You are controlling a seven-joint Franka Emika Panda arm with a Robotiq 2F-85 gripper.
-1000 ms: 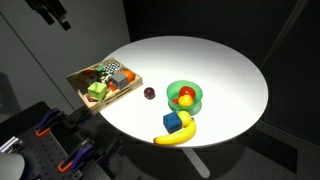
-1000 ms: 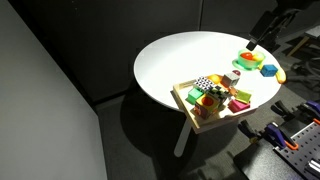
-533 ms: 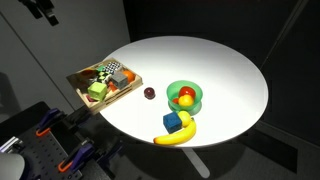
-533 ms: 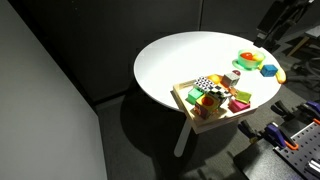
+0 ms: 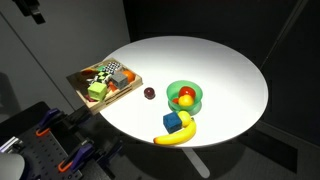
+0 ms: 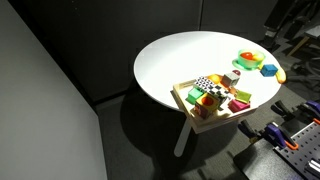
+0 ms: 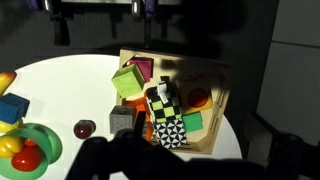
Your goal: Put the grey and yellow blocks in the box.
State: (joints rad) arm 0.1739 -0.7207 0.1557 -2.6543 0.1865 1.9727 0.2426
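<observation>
The wooden box sits at the table's edge and holds several coloured blocks; it also shows in the other exterior view and the wrist view. A yellow-green block lies in it. A grey block sits at the box's corner near a dark red ball. My gripper is high above and away from the table, also seen in an exterior view. In the wrist view its dark fingers are apart with nothing between them.
A green bowl with fruit stands mid-table, with a blue block and a banana in front of it. The round white table drops off on all sides. Clamps and gear stand below the box side.
The gripper has moved up and away from the table toward the frame corner in both exterior views. The box and blocks have not moved.
</observation>
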